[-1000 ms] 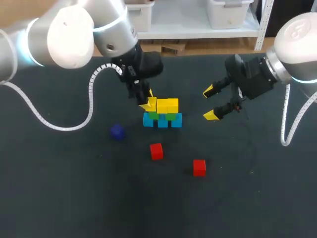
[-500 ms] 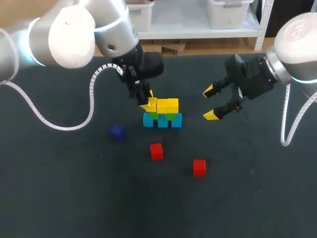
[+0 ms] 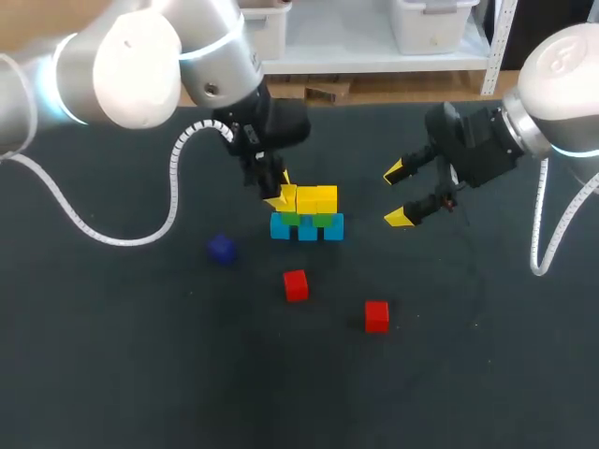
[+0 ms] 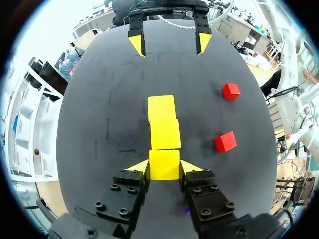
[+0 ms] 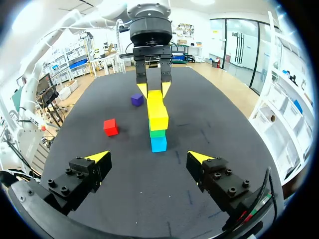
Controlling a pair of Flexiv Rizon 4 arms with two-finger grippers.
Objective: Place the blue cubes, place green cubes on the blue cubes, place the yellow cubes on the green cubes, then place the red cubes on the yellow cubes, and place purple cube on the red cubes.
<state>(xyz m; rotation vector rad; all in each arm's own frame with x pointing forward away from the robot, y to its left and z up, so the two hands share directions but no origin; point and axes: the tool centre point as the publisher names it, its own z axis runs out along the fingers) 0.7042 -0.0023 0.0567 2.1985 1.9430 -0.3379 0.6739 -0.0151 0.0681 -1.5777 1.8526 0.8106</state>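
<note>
– Black table [image 3: 112, 355], both arms in?
– Yep. Left arm [image 3: 140, 65] reaches to the middle, right arm [image 3: 562, 75] stays on its own side.
– Grippers?
– Left gripper [image 3: 278, 192] pinching the end yellow cube [image 4: 164, 165] of the top row. Right gripper [image 3: 401, 195] spread wide, near the stack, not touching.
– Stack?
– Blue cubes [image 3: 307, 227] at bottom, green cubes [image 3: 291, 218] on them, yellow row on top.
– Loose bits?
– Red cube [image 3: 296, 285], second red cube [image 3: 376, 316], purple cube [image 3: 221, 248], all on the table, apart from the stack.
</note>
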